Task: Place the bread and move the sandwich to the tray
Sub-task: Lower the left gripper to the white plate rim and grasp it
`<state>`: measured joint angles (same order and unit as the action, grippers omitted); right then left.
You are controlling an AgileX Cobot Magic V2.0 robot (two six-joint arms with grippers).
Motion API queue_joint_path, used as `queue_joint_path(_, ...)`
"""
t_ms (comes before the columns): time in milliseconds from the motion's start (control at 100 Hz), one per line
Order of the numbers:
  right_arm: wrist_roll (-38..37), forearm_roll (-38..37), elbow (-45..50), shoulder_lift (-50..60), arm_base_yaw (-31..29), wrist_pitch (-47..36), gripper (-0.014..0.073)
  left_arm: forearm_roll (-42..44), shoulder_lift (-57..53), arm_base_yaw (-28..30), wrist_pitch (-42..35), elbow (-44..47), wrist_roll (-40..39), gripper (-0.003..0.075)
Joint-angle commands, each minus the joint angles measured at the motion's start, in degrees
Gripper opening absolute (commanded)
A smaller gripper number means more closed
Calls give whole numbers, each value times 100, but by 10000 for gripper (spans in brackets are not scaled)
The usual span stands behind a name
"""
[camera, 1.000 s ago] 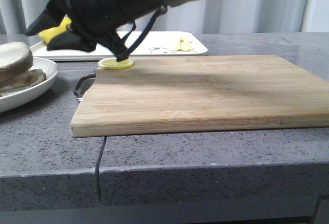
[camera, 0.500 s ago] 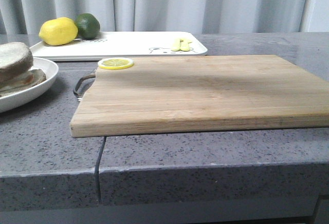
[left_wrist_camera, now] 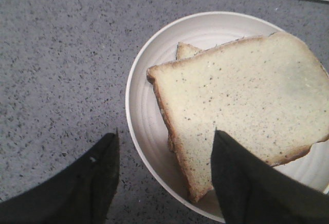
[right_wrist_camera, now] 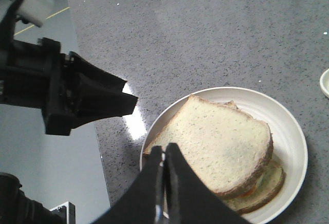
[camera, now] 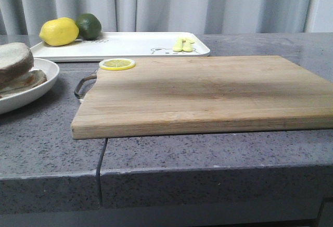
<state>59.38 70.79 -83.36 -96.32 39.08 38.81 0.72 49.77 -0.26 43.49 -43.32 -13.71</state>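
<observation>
1. Two things worry me from here. My left fingers [left_wrist_camera: 164, 175] are partly open above the near rim of the plate [left_wrist_camera: 141, 131], holding nothing. One finger hangs over the bare tabotop side and the other over the bread [left_wrist_camera: 241, 100], so if I come down off-centre I'd probably pinch the slice instead of the rim and drag it off the stack.
2. My right fingers [right_wrist_camera: 164, 183] are pressed together, empty, hovering well above the plate edge. With both arms crowding the same plate, I reckon a bump between them could tip it.
3. The tray [camera: 130, 45] sits well back on the tabletop [camera: 47, 149], behind the cutting board [camera: 208, 91], with a lemon [camera: 59, 32] and avocado [camera: 89, 25] on its far-left corner. I'd guess a sloppy set-down could knock them.
4. The sandwich looks stacked: a pale speckled slice with brown crust lies skewed over a lower slice, a bit of orange peeking out at the edge. I can't see the egg properly.
</observation>
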Motion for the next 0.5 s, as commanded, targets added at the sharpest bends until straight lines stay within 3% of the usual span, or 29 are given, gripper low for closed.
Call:
queue_joint_path(0,100,207,-185,326,-34,93,-62,-241,166,-29,-271,-217,-79,377)
queue_joint_path(490,100,243,-185,326,-28,130,-62,-108,421,491,-307,-217,-54,377)
